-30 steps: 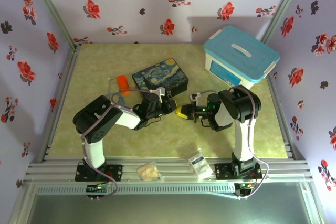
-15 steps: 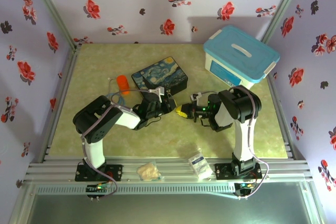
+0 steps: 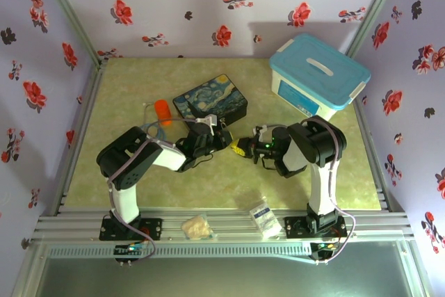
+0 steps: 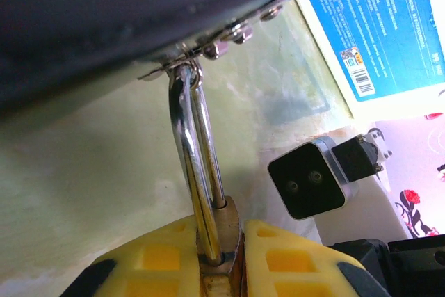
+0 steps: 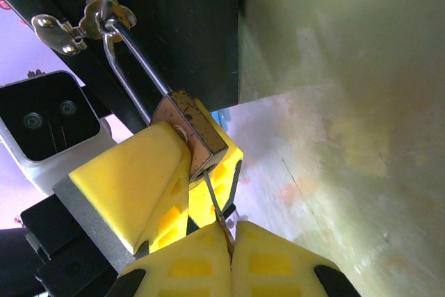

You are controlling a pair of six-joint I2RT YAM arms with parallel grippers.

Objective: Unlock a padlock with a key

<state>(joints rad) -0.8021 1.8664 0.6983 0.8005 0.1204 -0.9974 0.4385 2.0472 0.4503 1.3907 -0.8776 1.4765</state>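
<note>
The brass padlock point(image 4: 235, 231) is pinched between my left gripper's point(image 4: 233, 255) yellow pads. Its silver shackle point(image 4: 198, 165) runs up through the hasp point(image 4: 182, 67) on the dark painted box point(image 3: 212, 102). In the right wrist view the padlock point(image 5: 195, 126) sits between the left fingers point(image 5: 132, 179), shackle hooked in the hasp point(image 5: 104, 12). My right gripper point(image 5: 231, 241) is shut on the thin dark key point(image 5: 214, 199), whose tip reaches the padlock's bottom face. From above, the left gripper point(image 3: 224, 138) and right gripper point(image 3: 241, 148) meet in front of the box.
A blue-lidded white container point(image 3: 318, 74) stands at the back right. An orange cylinder point(image 3: 162, 111) lies left of the painted box. Two small packets point(image 3: 197, 225) point(image 3: 263, 217) rest on the front rail. The right wrist's camera housing point(image 4: 309, 186) is close beside the padlock.
My right gripper has crept a little to the left, toward the padlock. The left gripper has tightened slightly on the padlock and stays in place.
</note>
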